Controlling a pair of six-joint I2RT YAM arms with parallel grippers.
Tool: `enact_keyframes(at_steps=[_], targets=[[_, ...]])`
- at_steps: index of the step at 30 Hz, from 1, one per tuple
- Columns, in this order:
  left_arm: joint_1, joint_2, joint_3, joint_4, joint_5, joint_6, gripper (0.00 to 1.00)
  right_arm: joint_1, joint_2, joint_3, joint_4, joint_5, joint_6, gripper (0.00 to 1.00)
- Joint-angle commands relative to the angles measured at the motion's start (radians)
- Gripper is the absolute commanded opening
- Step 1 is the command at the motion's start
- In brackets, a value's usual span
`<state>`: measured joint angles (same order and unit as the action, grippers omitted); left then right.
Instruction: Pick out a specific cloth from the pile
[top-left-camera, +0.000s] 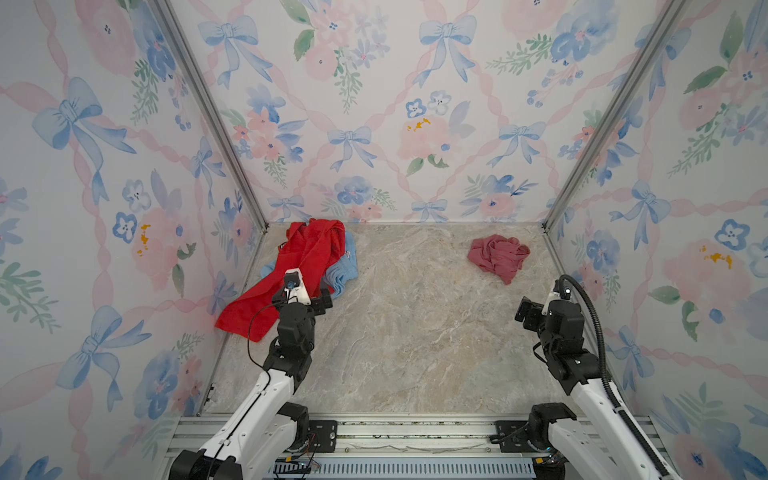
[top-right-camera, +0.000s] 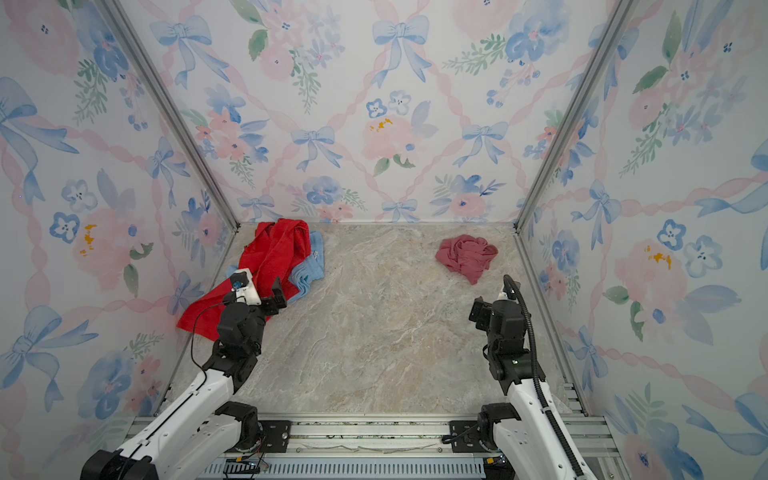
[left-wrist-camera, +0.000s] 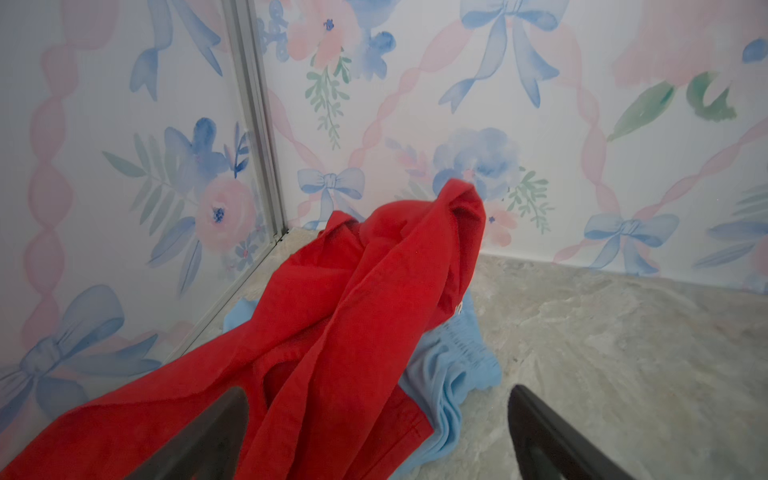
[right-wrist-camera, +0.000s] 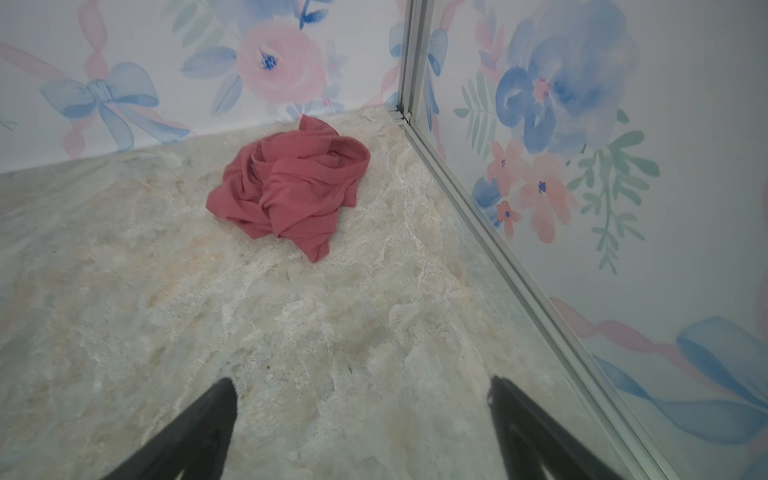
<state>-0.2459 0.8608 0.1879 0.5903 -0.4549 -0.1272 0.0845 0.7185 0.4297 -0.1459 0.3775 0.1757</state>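
Note:
The cloth (top-left-camera: 496, 257) (top-right-camera: 465, 255) (right-wrist-camera: 291, 191), small and dusty maroon-pink, lies crumpled on its own at the back right, apart from the pile. The pile sits in the back left corner: a large red towel (top-left-camera: 299, 266) (top-right-camera: 266, 266) (left-wrist-camera: 332, 332) draped over a light blue cloth (top-left-camera: 343, 270) (top-right-camera: 309, 270) (left-wrist-camera: 449, 374). My left gripper (top-left-camera: 320, 301) (top-right-camera: 276, 297) (left-wrist-camera: 376, 390) is open at the pile's near side, with towel and blue cloth showing between its fingers. My right gripper (top-left-camera: 525, 311) (top-right-camera: 478, 311) (right-wrist-camera: 361, 380) is open and empty, short of the maroon cloth.
Floral wallpapered walls close in the marble table top (top-left-camera: 415, 332) on three sides, with aluminium posts (top-left-camera: 208, 108) (top-left-camera: 606, 120) at the back corners. A metal rail (top-left-camera: 415, 432) carrying both arm bases runs along the front edge.

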Motion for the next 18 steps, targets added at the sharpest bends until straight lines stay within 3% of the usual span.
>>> enact_keyframes(at_steps=[1,6,10,12,14,17,18], targets=[[-0.029,0.076,-0.119,0.325,-0.188,0.1,0.98,-0.013,0.008,-0.082,0.098,0.018,-0.026,0.97],[0.007,0.39,-0.11,0.594,-0.122,0.147,0.98,-0.013,0.088,-0.147,0.219,-0.035,-0.066,0.97],[0.034,0.591,-0.039,0.707,0.036,0.203,0.98,-0.009,0.121,-0.184,0.363,-0.084,-0.099,0.97],[0.057,0.706,-0.046,0.882,0.042,0.215,0.98,-0.013,0.122,-0.211,0.457,-0.097,-0.1,0.97],[0.104,0.645,-0.077,0.805,0.094,0.131,0.98,-0.021,0.132,-0.23,0.521,-0.112,-0.103,0.97],[0.117,0.771,-0.102,1.03,0.118,0.155,0.98,-0.024,0.189,-0.242,0.635,-0.115,-0.111,0.97],[0.099,0.747,-0.1,0.982,0.112,0.165,0.98,-0.023,0.223,-0.245,0.679,-0.123,-0.112,0.97]])
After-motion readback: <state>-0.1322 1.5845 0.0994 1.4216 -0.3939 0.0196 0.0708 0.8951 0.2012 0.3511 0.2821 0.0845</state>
